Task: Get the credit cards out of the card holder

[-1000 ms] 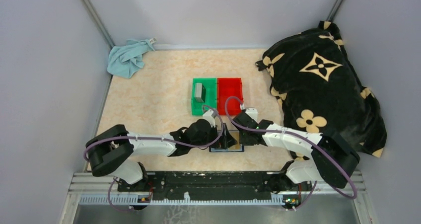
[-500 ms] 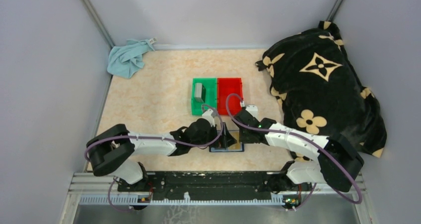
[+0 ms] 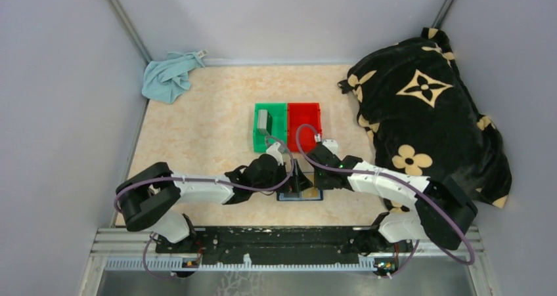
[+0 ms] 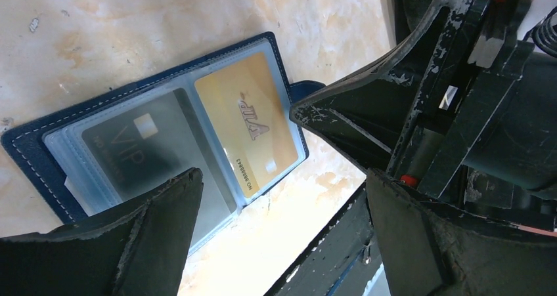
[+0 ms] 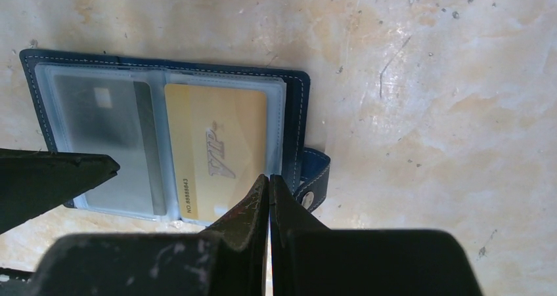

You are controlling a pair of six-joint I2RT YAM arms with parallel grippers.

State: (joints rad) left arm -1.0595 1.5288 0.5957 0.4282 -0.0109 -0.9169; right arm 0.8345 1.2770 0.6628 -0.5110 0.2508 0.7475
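The navy card holder (image 5: 299, 105) lies open on the table, also in the top view (image 3: 316, 195). Its clear sleeves hold a grey card (image 5: 98, 135) and a tan-gold VIP card (image 5: 213, 151), both also in the left wrist view (image 4: 131, 148) (image 4: 253, 128). My right gripper (image 5: 269, 178) is shut, its tips over the right edge of the gold card's sleeve beside the snap tab (image 5: 314, 171). My left gripper (image 4: 282, 204) is open, one finger (image 4: 141, 237) over the wallet's grey-card side. A thick grey block (image 3: 264, 121) stands in the green bin (image 3: 278, 133).
A red bin (image 3: 305, 119) sits beside the green one, just behind the grippers. A black flower-patterned blanket (image 3: 427, 112) fills the right side. A light blue cloth (image 3: 169, 76) lies at the back left corner.
My right wrist has shifted slightly left toward the wallet. My left arm has barely moved. The wallet stays in place.
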